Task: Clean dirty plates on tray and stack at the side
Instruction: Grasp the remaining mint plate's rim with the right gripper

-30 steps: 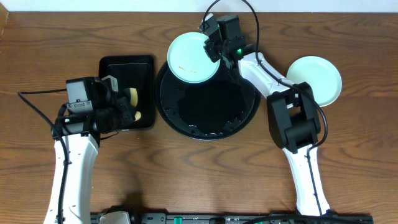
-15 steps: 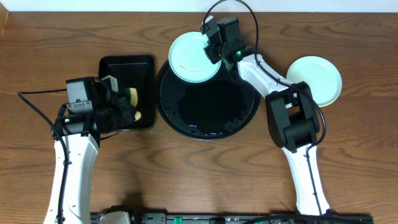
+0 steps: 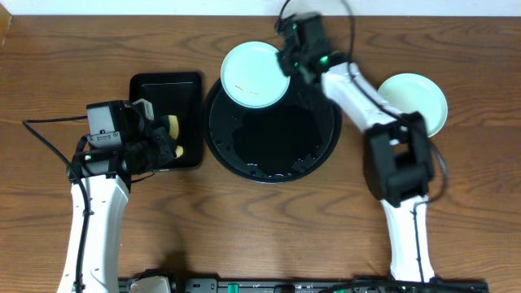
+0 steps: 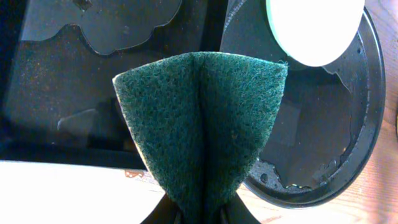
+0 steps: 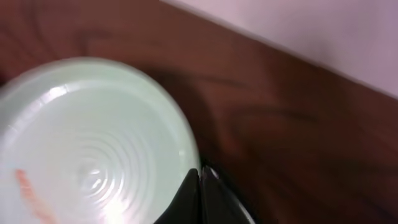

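Only wrist views show left fingers (image 4: 236, 218) clamping pad (image 4: 202, 124), right fingers (image 5: 186, 200) shut beside plate (image 5: 93, 143).

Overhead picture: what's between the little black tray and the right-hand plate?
Overhead shows the big round tray, a smeared plate over its edge, and the right arm.

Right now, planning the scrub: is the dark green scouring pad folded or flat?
Folded: the dark green scouring pad bends along a central vertical crease.

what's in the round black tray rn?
One mint-green plate with an orange smear, overhanging the tray at its far rim, with the right end effector just above its edge. Wet patches shine on the floor. Whatever lies under the plate is covered.
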### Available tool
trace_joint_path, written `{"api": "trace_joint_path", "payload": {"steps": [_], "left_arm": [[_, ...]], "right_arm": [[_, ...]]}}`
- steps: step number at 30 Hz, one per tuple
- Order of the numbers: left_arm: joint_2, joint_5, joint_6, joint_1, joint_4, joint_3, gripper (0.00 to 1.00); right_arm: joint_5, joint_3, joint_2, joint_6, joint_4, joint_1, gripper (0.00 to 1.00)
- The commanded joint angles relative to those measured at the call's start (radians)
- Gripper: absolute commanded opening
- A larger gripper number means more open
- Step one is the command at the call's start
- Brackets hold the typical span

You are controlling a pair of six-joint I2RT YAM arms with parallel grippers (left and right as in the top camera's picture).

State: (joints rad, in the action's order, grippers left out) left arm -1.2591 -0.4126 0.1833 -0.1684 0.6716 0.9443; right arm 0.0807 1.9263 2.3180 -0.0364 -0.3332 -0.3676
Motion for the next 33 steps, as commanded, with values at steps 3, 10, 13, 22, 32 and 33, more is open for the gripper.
{"api": "trace_joint_path", "payload": {"steps": [3,10,13,22,32,33], "left_arm": [[-0.002,0.006,-0.006,-0.005,-0.003,0.004,0.13],[-0.002,0.006,-0.006,-0.005,-0.001,0.004,0.13],[-0.002,0.006,-0.006,-0.005,0.002,0.004,0.13],[-0.002,0.006,-0.006,-0.005,0.001,0.004,0.13],[-0.002,0.007,-0.006,-0.005,0.001,0.004,0.13],[-0.002,0.006,-0.006,-0.005,0.001,0.004,0.13]], "right_arm": [[0.185,0.002,-0.109,0.089,-0.048,0.063,0.2],[0.492,0.002,-0.005,0.016,0.039,0.121,0.52],[0.556,0.002,0.066,0.016,0.121,0.127,0.49],[0.523,0.002,0.229,0.012,0.299,0.091,0.45],[0.394,0.003,0.257,0.012,0.319,0.047,0.06],[0.394,0.004,0.255,0.013,0.322,0.048,0.01]]}}
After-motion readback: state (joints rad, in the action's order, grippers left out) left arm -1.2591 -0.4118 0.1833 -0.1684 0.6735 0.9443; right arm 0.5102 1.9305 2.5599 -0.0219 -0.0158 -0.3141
